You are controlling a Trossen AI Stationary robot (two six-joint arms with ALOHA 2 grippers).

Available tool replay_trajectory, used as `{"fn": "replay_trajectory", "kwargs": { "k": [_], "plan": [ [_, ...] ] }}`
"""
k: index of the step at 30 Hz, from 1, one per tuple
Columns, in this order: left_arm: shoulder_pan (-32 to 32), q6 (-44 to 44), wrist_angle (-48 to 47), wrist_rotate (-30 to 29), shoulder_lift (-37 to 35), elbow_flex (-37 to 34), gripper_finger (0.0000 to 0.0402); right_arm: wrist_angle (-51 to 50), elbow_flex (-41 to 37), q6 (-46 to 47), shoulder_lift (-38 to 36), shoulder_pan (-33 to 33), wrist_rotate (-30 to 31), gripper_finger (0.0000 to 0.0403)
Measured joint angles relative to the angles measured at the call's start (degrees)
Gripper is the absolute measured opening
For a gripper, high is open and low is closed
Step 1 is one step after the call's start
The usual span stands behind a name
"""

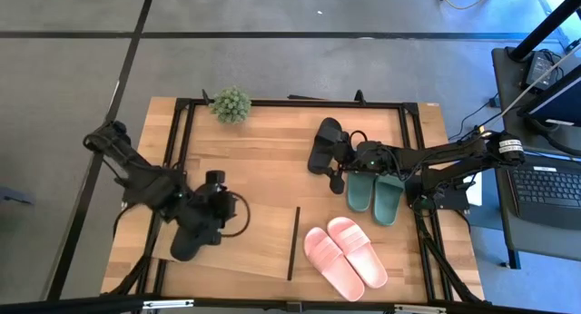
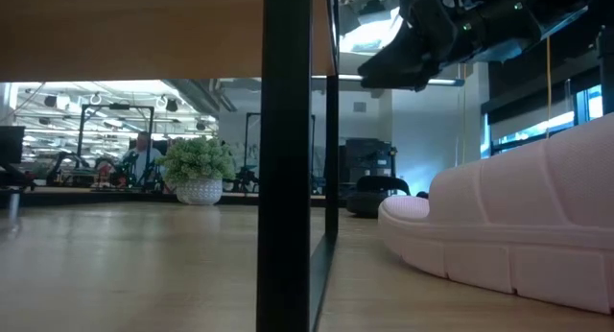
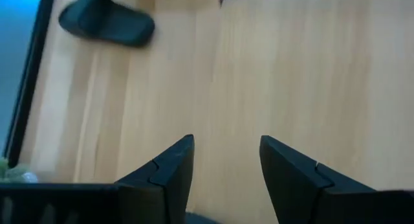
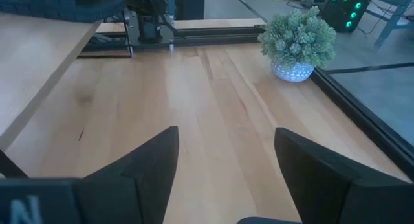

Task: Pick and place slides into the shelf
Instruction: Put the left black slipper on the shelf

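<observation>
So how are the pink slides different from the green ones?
The pink slides are light; the green slides are dark. The pink slides lie slanted on the table, the green slides straighter. The pink slides lie clear of the arms, while the right arm reaches over the green slides. Both pairs lie side by side.

Right gripper (image 4: 226,166) hanging over a black slide, fingers apart

Small potted plant (image 4: 297,43) in a white pot sits near the table's black frame edge (image 4: 352,104); the light board (image 4: 39,52) at one side is probably the shelf top, with dark arm hardware (image 4: 145,17) beyond.
</observation>
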Motion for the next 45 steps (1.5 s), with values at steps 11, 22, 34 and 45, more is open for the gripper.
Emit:
{"fn": "replay_trajectory", "kwargs": {
  "k": [11, 22, 34, 45],
  "plan": [
    [11.64, 6.69, 4.91, 20.12, 0.07, -6.07, 0.0169, -1.11, 0.0, -1.73, 0.01, 0.0, -0.02, 0.0255],
    [16.45, 3.14, 2.24, 28.03, 0.07, -9.9, 0.0169, -2.6, 0.0, -1.6, 0.01, 0.0, -0.02, 0.0255],
    [16.82, -3.07, -4.62, 29.36, 0.07, -11.1, 0.0169, -2.91, 0.0, -1.55, 0.01, 0.0, 0.0, 0.0255],
    [15.7, -7.87, -6.92, 36.07, 0.07, -11.1, 0.0169, -3.02, 0.0, -1.54, 0.01, 0.0, 0.0, 0.0255]
  ]
}}
